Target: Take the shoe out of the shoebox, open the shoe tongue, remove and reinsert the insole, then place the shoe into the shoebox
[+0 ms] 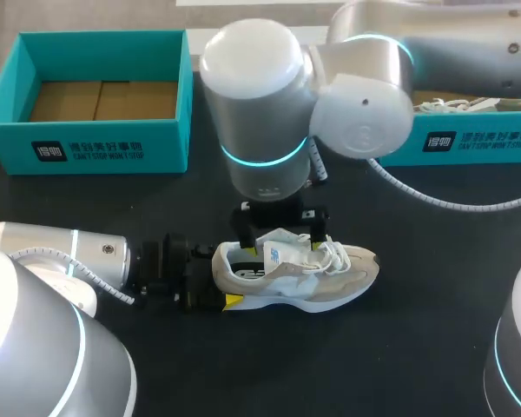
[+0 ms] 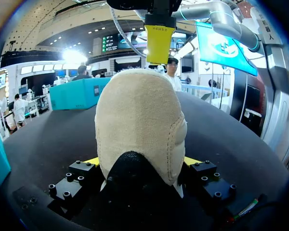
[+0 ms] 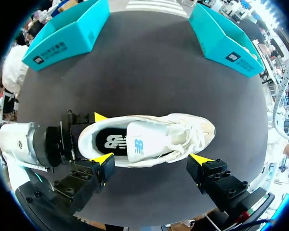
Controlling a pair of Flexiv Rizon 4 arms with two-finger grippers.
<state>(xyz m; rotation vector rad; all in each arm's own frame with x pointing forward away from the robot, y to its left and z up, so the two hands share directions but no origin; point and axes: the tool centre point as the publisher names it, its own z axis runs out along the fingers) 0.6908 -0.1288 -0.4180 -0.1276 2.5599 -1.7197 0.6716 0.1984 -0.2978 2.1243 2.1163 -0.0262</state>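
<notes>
A beige and white shoe point(image 1: 304, 271) lies on its sole in the middle of the black table, toe to the right. Its white tongue point(image 3: 140, 144) stands over the opening and the black insole point(image 3: 111, 142) shows inside. My left gripper point(image 1: 219, 285) comes in low from the left. Its yellow tips press both sides of the heel point(image 2: 139, 125), so it is shut on the shoe. My right gripper point(image 3: 151, 159) hangs open just above the shoe's mid part, nothing between its fingers. One of its fingers point(image 2: 159, 41) shows beyond the heel.
An empty teal shoebox point(image 1: 87, 143) stands at the back left. A second teal shoebox point(image 1: 478, 143) at the back right holds another shoe. My right arm's big elbow point(image 1: 260, 104) looms over the table's middle.
</notes>
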